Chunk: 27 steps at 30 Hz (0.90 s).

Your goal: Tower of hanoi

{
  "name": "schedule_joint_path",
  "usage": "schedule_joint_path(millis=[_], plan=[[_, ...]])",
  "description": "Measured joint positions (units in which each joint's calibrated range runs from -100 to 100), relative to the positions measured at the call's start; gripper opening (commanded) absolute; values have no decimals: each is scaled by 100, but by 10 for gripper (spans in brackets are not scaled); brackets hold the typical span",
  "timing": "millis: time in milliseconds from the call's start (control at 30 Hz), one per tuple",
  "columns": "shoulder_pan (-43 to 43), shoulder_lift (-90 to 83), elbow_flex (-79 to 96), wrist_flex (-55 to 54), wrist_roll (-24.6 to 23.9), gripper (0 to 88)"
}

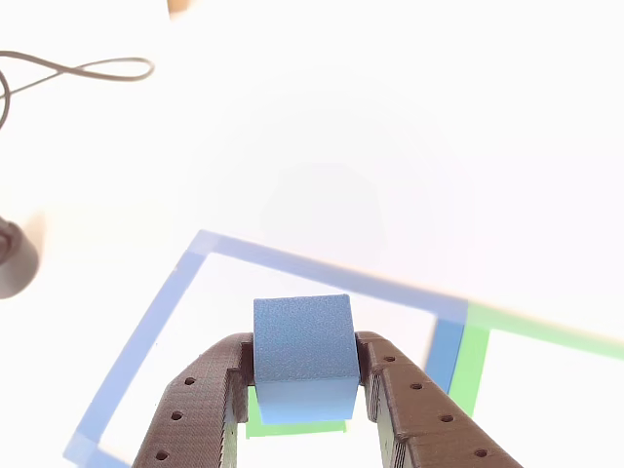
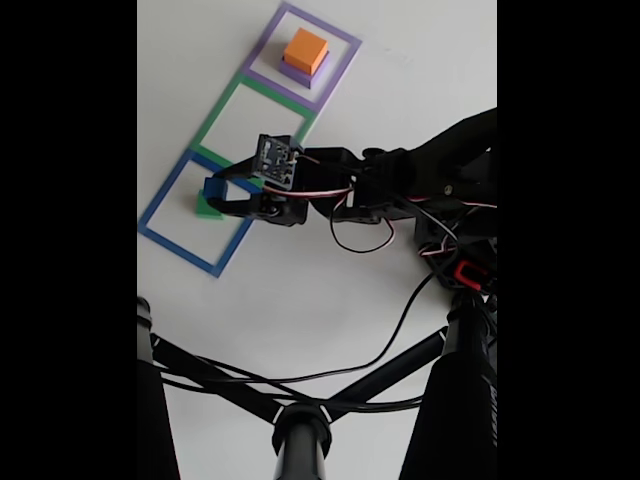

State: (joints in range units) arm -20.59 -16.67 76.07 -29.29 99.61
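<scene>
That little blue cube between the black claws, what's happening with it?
A small robot arm's gripper is clamped on the small blue foam cube, holding it over a green block that lies inside the blue square outline on the white table. In the fixed view, an orange foam block sits on a flat purple slab inside the purple outline. The green outline between them holds nothing.

Hobbyist bench: white table, tripod.

Close camera behind end effector, fixed view overhead, farther
</scene>
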Motion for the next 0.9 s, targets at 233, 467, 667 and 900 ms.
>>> schedule_joint_path(millis=[233,467,667,900], plan=[[-8,760,-44,-738,39,14],[-25,1216,-165,-1108,39,14],[-16,1486,-287,-1284,39,14],[-16,1824,-496,-1421,39,14]])
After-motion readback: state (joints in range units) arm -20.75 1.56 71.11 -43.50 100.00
